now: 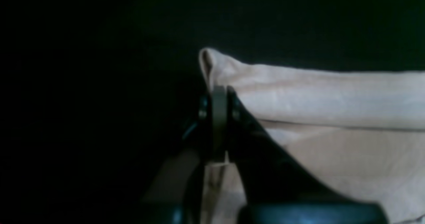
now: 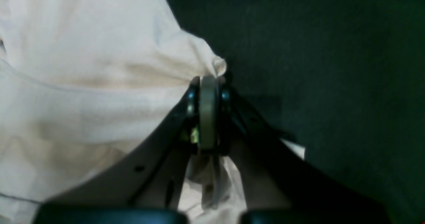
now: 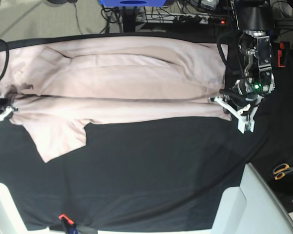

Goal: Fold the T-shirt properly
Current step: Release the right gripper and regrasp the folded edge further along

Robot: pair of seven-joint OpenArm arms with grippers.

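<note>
A: Where is the pale pink, thin cotton T-shirt (image 3: 136, 78) lying?

B: It is stretching across the far half of the table's black cloth (image 3: 151, 175), one sleeve hanging toward the near side.

A: What is the left end effector (image 1: 219, 94) doing?

B: It is pinching a bunched fabric corner, jaws pressed together on it.

A: And the right end effector (image 2: 208, 84)?

B: It is clamping the opposite end of the shirt the same way.

A: Anything else?

B: Orange-handled scissors (image 3: 283, 170) are sitting well apart.
</note>
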